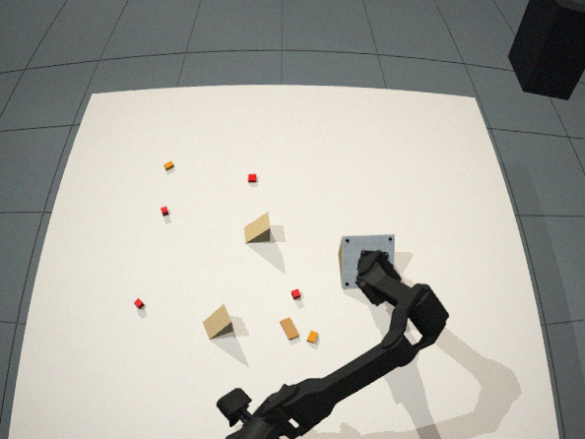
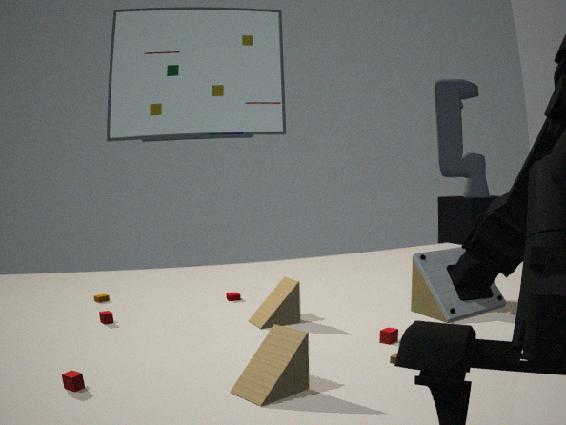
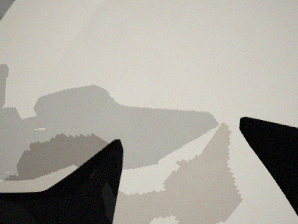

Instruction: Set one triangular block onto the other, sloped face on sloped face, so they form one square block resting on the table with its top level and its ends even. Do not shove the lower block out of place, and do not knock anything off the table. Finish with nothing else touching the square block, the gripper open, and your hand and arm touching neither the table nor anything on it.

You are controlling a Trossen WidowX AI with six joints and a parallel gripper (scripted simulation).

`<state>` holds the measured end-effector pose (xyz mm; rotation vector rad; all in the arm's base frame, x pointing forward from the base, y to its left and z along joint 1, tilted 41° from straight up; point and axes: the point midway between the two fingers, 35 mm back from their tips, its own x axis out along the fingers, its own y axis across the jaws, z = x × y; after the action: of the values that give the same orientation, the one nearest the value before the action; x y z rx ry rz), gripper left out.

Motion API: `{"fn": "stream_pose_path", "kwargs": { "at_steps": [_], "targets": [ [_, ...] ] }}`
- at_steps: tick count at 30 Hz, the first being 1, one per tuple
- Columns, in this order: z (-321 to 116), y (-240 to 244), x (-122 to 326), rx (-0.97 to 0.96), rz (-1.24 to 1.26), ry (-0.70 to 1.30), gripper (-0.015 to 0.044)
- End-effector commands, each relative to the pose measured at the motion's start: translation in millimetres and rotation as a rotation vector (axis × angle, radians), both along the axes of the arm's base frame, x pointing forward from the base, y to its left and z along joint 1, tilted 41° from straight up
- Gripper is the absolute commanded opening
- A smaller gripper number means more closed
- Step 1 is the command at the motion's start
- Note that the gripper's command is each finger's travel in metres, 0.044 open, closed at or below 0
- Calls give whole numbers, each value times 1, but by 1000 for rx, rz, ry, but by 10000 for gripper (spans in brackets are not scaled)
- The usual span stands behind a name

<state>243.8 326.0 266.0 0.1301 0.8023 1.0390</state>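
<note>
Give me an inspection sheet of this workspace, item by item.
Surface: white table, shadows across it.
Job's things: two wooden triangular blocks, far block and near block, apart, sloped faces up, not stacked.
Clutter: four red cubes, two orange cubes, one flat tan tile, all loose on the table.
Gripper: gripper open, nothing between the fingers; wrist view shows only table beneath.
Cables: nothing seen.
Surroundings: arm's wedge mount, whiteboard, grey second arm on a dark pedestal.
</note>
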Motion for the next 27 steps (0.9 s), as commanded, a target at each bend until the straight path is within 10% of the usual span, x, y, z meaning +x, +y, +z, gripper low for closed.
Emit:
{"fn": "stream_pose_path", "kwargs": {
  "at_steps": [1,18,27],
  "targets": [
    [-29,-33,34,-125,-17,33,440],
    [-109,-254,86,-259,4,467,440],
    [-111,-260,86,-245,5,480,440]
  ]
}}
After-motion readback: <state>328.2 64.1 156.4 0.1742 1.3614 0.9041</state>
